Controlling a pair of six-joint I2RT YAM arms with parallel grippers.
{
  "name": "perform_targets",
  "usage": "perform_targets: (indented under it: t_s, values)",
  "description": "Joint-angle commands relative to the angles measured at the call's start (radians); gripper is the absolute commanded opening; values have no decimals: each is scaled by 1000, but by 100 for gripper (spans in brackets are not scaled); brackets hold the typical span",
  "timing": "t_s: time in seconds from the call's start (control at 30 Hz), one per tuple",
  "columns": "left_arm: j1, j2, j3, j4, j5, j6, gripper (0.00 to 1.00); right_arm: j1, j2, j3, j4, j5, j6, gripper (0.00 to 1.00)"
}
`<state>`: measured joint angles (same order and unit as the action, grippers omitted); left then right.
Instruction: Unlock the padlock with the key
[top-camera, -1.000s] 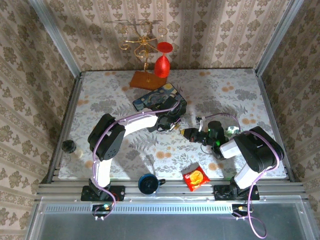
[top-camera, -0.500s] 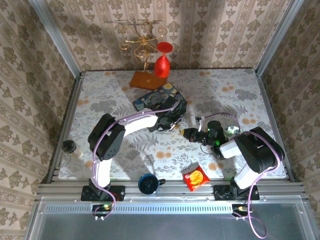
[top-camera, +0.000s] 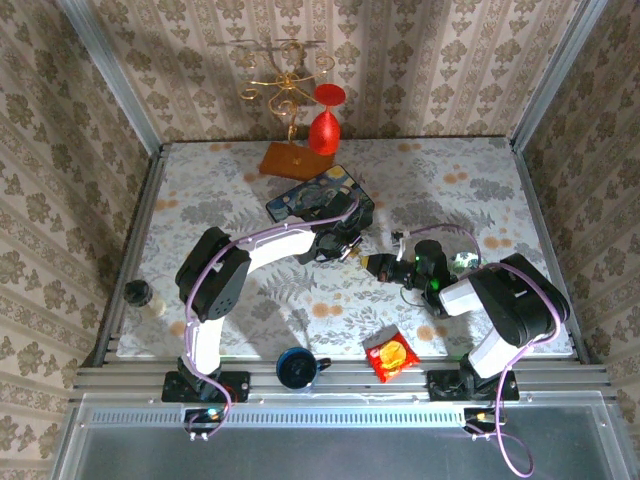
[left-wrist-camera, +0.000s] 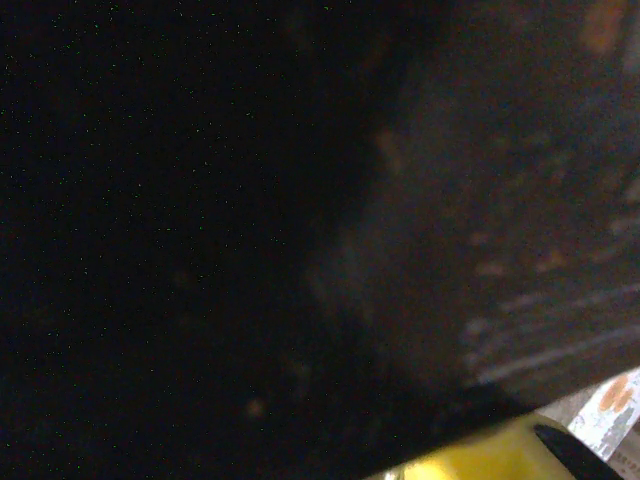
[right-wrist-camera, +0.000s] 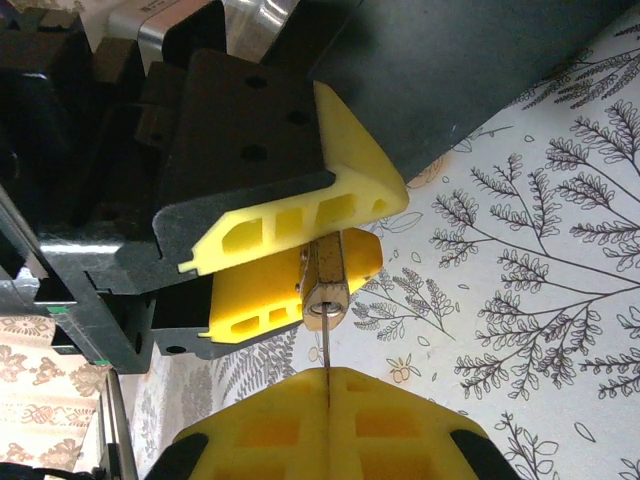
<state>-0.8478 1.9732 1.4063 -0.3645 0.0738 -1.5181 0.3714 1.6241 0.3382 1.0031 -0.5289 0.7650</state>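
padlock (right-wrist-camera: 324, 278) between left jaws, key (right-wrist-camera: 326, 350) in right jaws

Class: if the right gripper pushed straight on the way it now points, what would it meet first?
The padlock, pinched by the left gripper straight ahead. The key in the right gripper seems to touch it; depth is unclear.

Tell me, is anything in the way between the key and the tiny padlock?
Nothing visible is. The key, pinched in the right gripper, reaches straight to the padlock held in the left gripper.
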Motion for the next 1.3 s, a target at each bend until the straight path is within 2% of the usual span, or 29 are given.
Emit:
perform_targets:
  t_s: [0.0, 0.5, 1.03, 1.27]
  values:
    - [4, -23, -11, 48, 60, -24, 0, 8, -17, 26, 2, 22, -7, 0]
    - [1, -17, -13, 53, 69, -15, 0, 8, 0, 50, -18, 41, 14, 0]
    - [-6, -7, -9, 54, 84, -11, 0, 41, -61, 107, -205, 121, -42, 0]
    - [-11, -5, -4, 59, 95, 2, 0, 46, -54, 117, -180, 153, -28, 0]
